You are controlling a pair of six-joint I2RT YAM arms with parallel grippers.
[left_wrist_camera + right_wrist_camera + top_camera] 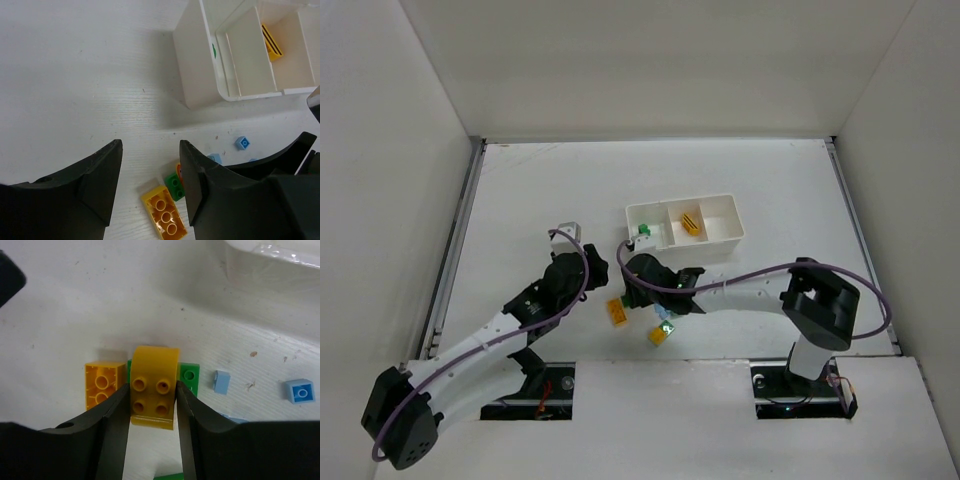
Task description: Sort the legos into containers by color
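1. Nearest, right wrist view: the right gripper (152, 386) is clamped on a yellow-orange brick (152, 362) with four studs, one jaw against each side. In the top view the arm covers this grip.
2. Flanking the held brick on the table (75, 305) are a loose yellow brick (102, 384) on one side and a green brick (189, 375) on the other. Beyond the green one lie a first pale blue brick (221, 381) and a second pale blue brick (300, 391), set apart from each other.
3. Left wrist view: the left gripper (150, 145) is released, with nothing between its fingers, just left of the same cluster.
4. Room: bare table runs left of the cluster and of the tray (734, 222) to the enclosure wall.
5. Far, top view: the tray sits just beyond the right gripper. It holds one sorted green brick (644, 232) in the left compartment and one sorted yellow brick (692, 222) in the middle. The right wrist view shows only the tray's rim.
6. Count: yellow four, green three, pale blue two whole.
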